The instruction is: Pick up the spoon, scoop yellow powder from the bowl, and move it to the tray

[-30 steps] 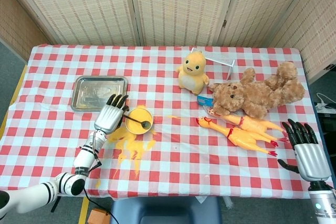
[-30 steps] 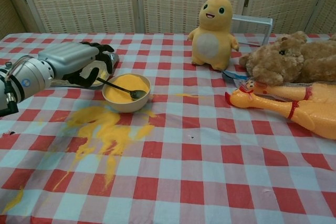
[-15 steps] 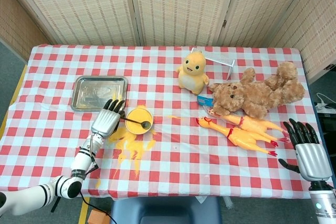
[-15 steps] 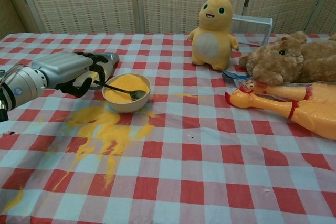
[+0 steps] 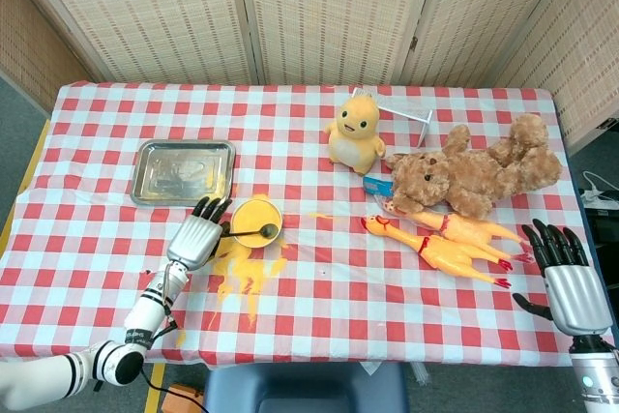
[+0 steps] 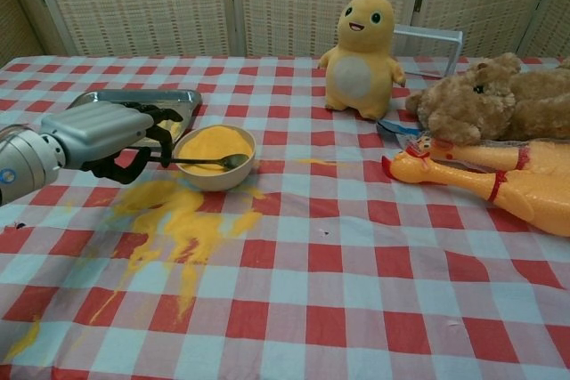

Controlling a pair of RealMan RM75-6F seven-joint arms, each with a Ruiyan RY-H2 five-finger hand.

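Left hand (image 6: 107,135) pinching spoon (image 6: 209,162) handle, scoop resting in bowl (image 6: 214,156) of yellow powder. Lifting level, slowly, toward tray (image 5: 184,169) advisable. Right hand (image 5: 571,282) idling, fingers spread.

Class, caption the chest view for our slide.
Left hand holds spoon in bowl of yellow powder.

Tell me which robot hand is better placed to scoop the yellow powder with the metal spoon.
The left robot hand. Its fingers are at the handle of the metal spoon, which lies across the cream bowl of yellow powder. The right robot hand is far off, beyond the rubber chickens.
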